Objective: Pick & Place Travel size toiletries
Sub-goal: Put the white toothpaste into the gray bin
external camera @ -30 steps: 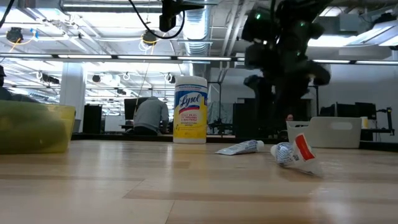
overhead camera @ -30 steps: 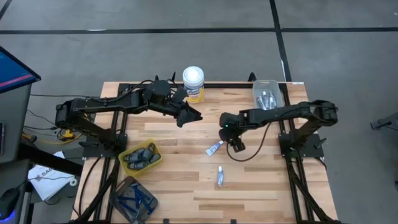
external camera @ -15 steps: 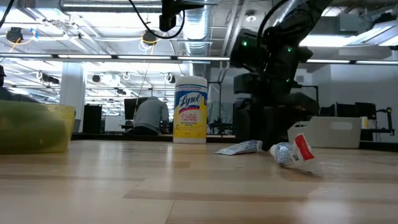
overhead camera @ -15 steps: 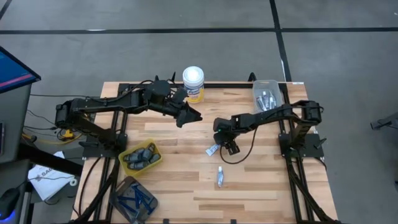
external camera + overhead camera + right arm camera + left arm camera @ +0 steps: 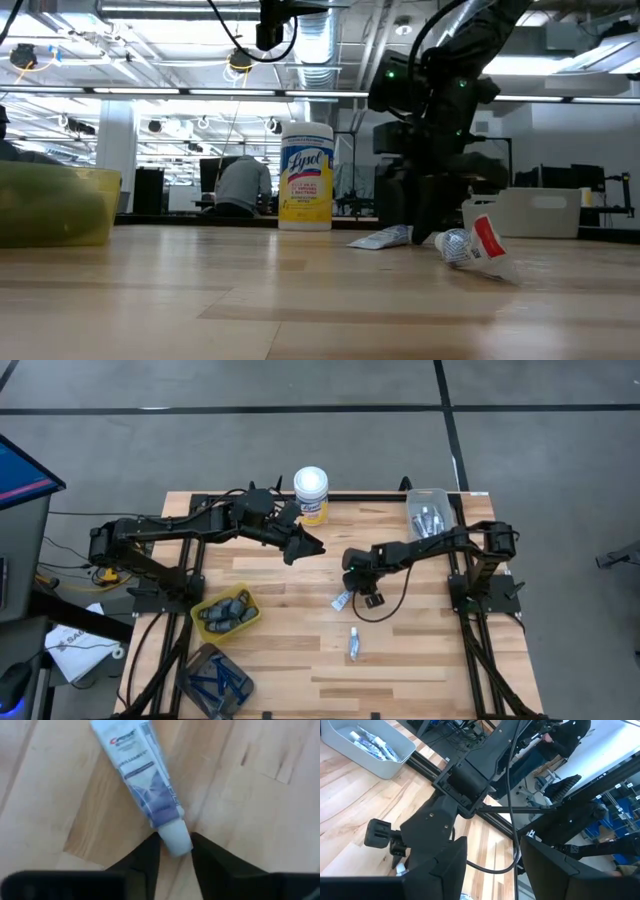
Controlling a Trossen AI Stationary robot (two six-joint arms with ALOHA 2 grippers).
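A small white tube with blue print (image 5: pixel 140 770) lies flat on the wood table (image 5: pixel 280 660), just right of the middle (image 5: pixel 343 600). My right gripper (image 5: pixel 175 849) is down on the table at the tube's cap end (image 5: pixel 425 228), its fingers closed in on the cap. A second small tube (image 5: pixel 354 645) lies nearer the front edge. My left gripper (image 5: pixel 308 545) hangs open above the far middle of the table with nothing between its fingers (image 5: pixel 440 870). My right gripper pinches the tube's white cap (image 5: pixel 176 838) between its two fingers, one on each side of it. The fingers come steeply from above, slanting from the table's right. The tube lies flat on the table, its printed body reaching away from the fingers.
A clear bin (image 5: pixel 431 512) holding tubes stands at the far right. A yellow bin (image 5: pixel 226 612) of dark grey sticks and a dark bin (image 5: pixel 213 678) of blue sticks stand at the near left. A tall white canister (image 5: pixel 311 493) stands at the far edge.
My right gripper has come down and a little toward the table's left, onto the cap end of the white tube. The tube lies where it was.
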